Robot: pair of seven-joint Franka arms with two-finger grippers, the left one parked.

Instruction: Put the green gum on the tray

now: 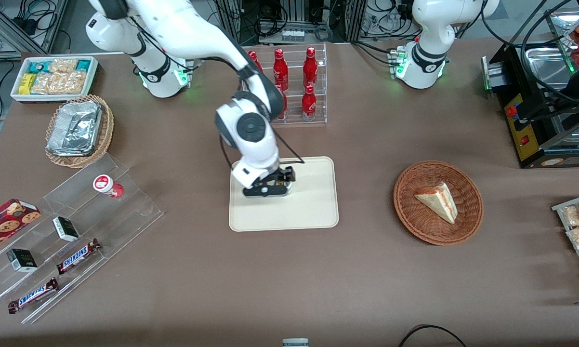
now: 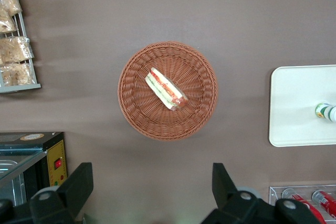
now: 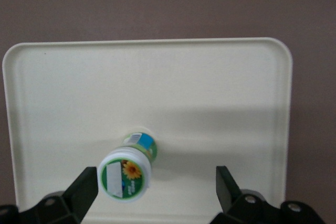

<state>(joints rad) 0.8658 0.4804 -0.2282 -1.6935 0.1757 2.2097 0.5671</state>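
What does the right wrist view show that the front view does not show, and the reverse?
Only the right wrist view shows the green gum standing on the tray between open fingers, touching neither. Only the front view shows the red gum bottle on the clear stand and the sandwich basket; there the gripper hides the green gum. Both show the tray.

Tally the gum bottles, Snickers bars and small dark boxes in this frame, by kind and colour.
Green gum: 1, on the tray, with the gripper open over it
Red gum bottle: 1, on the clear stepped stand
Snickers bars: 2, on the stand
Small dark boxes: 2, on the stand
Total: 6
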